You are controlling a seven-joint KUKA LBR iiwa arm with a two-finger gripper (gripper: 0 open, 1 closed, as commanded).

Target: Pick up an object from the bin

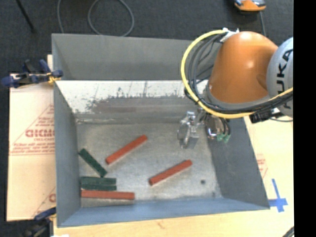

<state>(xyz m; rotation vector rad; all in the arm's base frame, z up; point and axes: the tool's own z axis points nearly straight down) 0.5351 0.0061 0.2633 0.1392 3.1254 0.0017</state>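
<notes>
Toward the far right of the bin [64, 147], the gripper [189, 134] is hanging over bare floor, likely in the approach step; whether it is released or clenched cannot be told. A red bar [170, 172] is lying just nearer, calling for a short shift and descent.

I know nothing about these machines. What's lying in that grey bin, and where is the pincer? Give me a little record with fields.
bin: grey metal bin, a few loose bars on its floor
red bars: three; middle red bar tilted, right red bar tilted, front red bar along the front wall
green bars: three, at the left; tilted green bar, two flat green bars beside the front red bar
pincer: pincer over bare floor toward the back right, nearest the right red bar
arm: orange-covered arm, reaching in from the right
</notes>
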